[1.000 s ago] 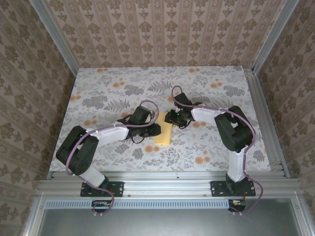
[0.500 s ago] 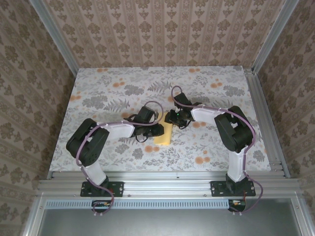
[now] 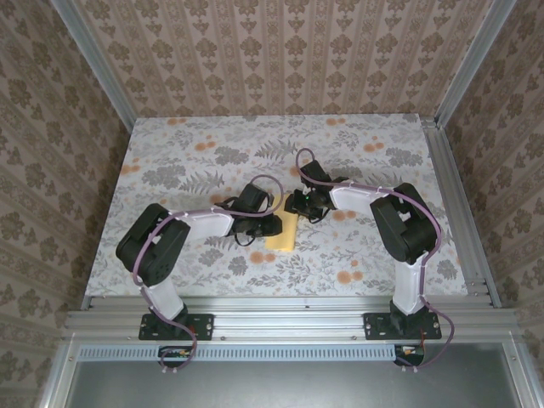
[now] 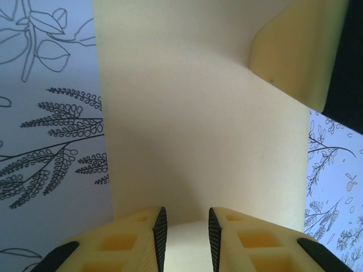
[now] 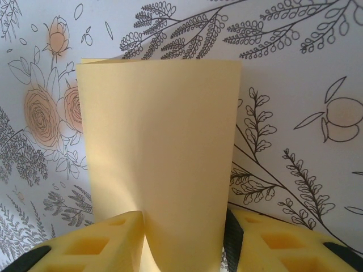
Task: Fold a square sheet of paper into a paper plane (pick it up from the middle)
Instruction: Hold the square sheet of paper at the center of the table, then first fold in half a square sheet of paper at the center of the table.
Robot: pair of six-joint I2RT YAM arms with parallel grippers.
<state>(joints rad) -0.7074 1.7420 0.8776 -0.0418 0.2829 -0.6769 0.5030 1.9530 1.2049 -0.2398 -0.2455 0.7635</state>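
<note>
- Near the middle of the bench (image 3: 212, 144), in the top external view, the square sheet of paper (image 3: 282, 234) lies folded into a narrow pale-yellow strip between the two arms.
- At the strip's left edge sits the left pincer (image 3: 272, 226); the right pincer (image 3: 295, 204) is at its upper end.
- Low in the left wrist view, the left pincer (image 4: 184, 241) has its jaws a little apart, with pale paper showing in the gap. I cannot tell whether the pads (image 4: 160, 235) grip it.
- From there the sheet (image 4: 204, 124) runs up the frame, with a finger of the right pincer over it at the upper right.
- At the bottom of the right wrist view, the right pincer (image 5: 184, 243) is part open around the sheet (image 5: 159, 147), one finger to each side.
- Above those fingers the folded paper stands up off the flower-printed bench (image 5: 295, 113), its top edge level.
</note>
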